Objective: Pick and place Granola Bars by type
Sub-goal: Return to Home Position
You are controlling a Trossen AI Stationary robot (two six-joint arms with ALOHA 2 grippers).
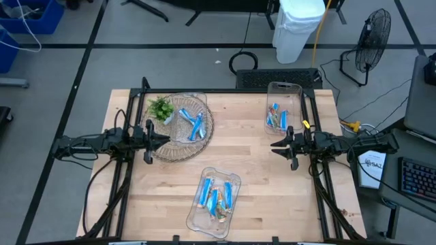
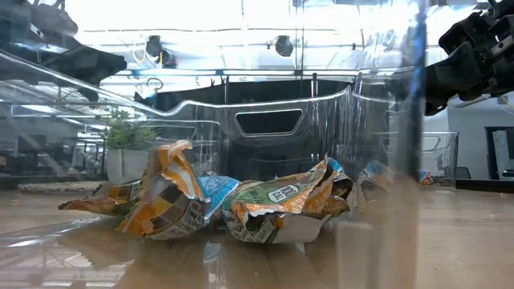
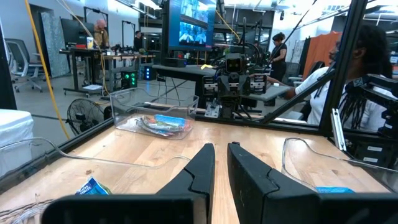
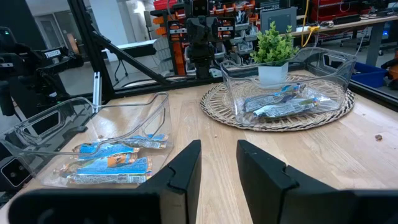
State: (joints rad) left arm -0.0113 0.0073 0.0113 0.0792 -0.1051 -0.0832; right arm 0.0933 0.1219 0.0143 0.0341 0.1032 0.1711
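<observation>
At the worktop's [image 1: 259, 190] left side, the left end effector [image 1: 165, 138] hovers over the edge of the woven mat [image 1: 160, 153], its fingers a narrow slit apart and empty. Opposite, the right end effector [image 1: 274, 146] hangs just beside the far right bin [image 1: 285, 86], fingers slightly apart, holding nothing. Granola Bars [image 1: 216, 197] lie in three clear bins: the near middle bin [image 1: 236, 181], the far right bin, and the bin on the mat [image 1: 199, 100] next to a small plant [image 1: 159, 107].

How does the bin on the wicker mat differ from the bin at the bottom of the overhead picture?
The mat bin sits on a round wicker mat beside a plant; the lower bin sits on the bare table. The lower bin seems to hold more bars than the mat bin. Both are clear and hold blue-wrapped bars.
</observation>
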